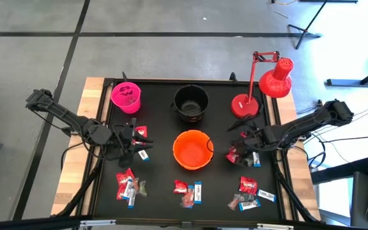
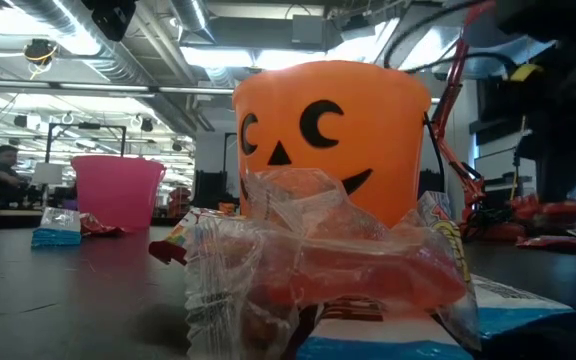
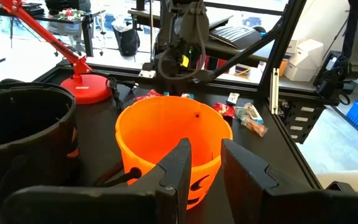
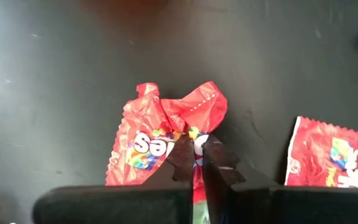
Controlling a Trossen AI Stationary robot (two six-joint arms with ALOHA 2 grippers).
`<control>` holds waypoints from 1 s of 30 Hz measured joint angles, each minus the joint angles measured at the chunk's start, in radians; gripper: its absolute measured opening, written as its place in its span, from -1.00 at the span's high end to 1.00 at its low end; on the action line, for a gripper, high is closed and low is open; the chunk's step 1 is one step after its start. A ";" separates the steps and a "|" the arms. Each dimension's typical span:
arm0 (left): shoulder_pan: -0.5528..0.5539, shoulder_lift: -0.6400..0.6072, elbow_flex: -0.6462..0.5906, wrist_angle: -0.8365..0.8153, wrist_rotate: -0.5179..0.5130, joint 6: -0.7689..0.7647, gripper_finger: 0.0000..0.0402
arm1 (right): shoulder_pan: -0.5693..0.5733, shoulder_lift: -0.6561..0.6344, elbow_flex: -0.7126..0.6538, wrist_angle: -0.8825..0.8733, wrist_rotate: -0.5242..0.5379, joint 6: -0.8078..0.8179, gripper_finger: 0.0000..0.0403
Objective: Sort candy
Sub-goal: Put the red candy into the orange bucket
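Covering the tabletop [image 1: 165,191] around the orange bucket [image 1: 193,150], the candy [image 1: 128,185] lay scattered, while the right gripper [image 4: 199,163] pinched a red packet [image 4: 160,140] with its fingers and the left gripper [image 3: 205,163] hovered with fingers slightly parted, empty.

Two dark jointed arms, black cables, dark two-fingered tools
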 joint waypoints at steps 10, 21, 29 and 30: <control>0.000 0.000 0.000 0.000 0.000 0.001 0.61 | 0.000 0.000 0.122 -0.039 -0.023 -0.012 0.97; 0.000 0.000 0.000 0.000 0.000 0.001 0.61 | 0.077 -0.009 0.375 -0.190 0.079 -0.067 0.98; 0.000 0.000 0.000 0.001 0.000 0.002 0.61 | 0.209 -0.017 0.466 -0.054 0.361 -0.169 0.96; 0.000 0.000 0.000 0.001 0.000 0.002 0.61 | 0.216 -0.016 0.466 -0.012 0.380 -0.193 0.96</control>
